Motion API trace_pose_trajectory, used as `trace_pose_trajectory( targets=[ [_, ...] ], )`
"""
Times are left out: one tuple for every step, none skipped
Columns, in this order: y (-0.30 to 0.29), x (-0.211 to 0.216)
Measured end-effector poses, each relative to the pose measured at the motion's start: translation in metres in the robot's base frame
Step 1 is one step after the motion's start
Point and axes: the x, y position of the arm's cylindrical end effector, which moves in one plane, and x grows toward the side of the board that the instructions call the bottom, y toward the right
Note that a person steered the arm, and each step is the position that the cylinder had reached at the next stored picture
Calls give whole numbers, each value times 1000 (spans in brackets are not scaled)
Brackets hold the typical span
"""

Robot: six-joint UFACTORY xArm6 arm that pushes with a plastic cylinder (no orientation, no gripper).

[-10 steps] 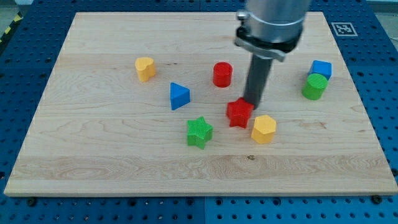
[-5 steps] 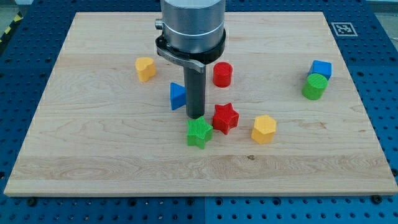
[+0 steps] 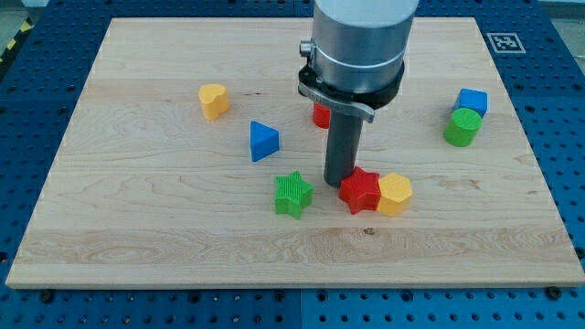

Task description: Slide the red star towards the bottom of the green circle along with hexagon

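my tip (image 3: 340,182) touches red star (image 3: 360,190) at 9 o'clock | star presses yellow hexagon (image 3: 395,195) | no claw here — state cannot tell | risk — hexagon slips aside before green circle (image 3: 462,127)

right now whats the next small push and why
Probably keep pushing toward the view's right. My tip sits at the left edge of the red star, which is pressed against the yellow hexagon. The green circle lies up and to the right beside the blue block, so the pair still has to travel rightward to get below it.
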Motion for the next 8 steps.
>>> trace_pose_trajectory(
  targets=[
    [0, 9],
    [-1, 21],
    [-12, 36],
    [-19, 46],
    [-18, 47],
    [20, 44],
    [42, 41],
    [55, 41]
  ],
)
